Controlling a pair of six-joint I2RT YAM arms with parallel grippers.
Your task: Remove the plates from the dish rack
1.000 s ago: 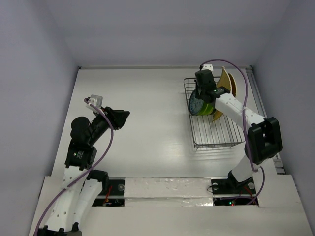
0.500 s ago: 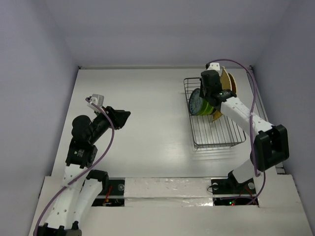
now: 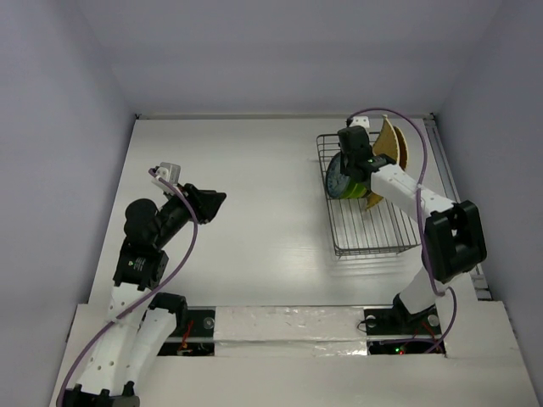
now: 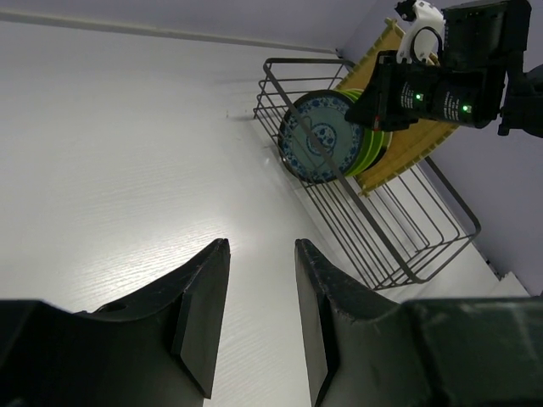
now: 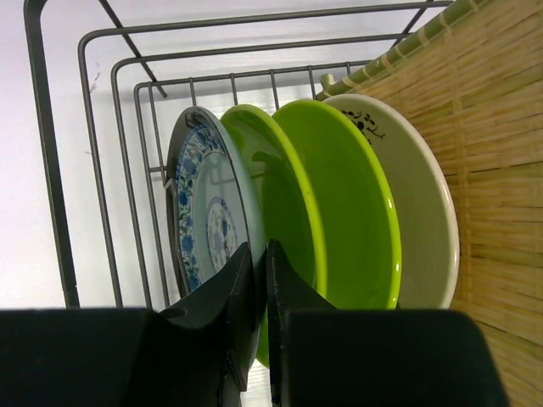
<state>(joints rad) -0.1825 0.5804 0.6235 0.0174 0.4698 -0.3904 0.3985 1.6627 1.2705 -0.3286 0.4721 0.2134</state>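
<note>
Our right claw has its two fingers drawn close, with only a thin slit between them. The rim of the blue-green patterned plate runs down into that slit, so we read the claw as pinched on that rim. This plate stands on edge as the outermost of a row. Just behind it stand two lime-green plates, then the cream plate with a dark mark near its top edge. Behind them all leans a yellow ribbed square plate. The whole row sits at the far end of the dish rack, whose near half shows only bare wire grid. The rack lies at the far right of the white table.

Our left claw has its fingers spread apart and grips nothing. It hovers over bare tabletop on the left side, well apart from the rack, and faces the rack.
</note>
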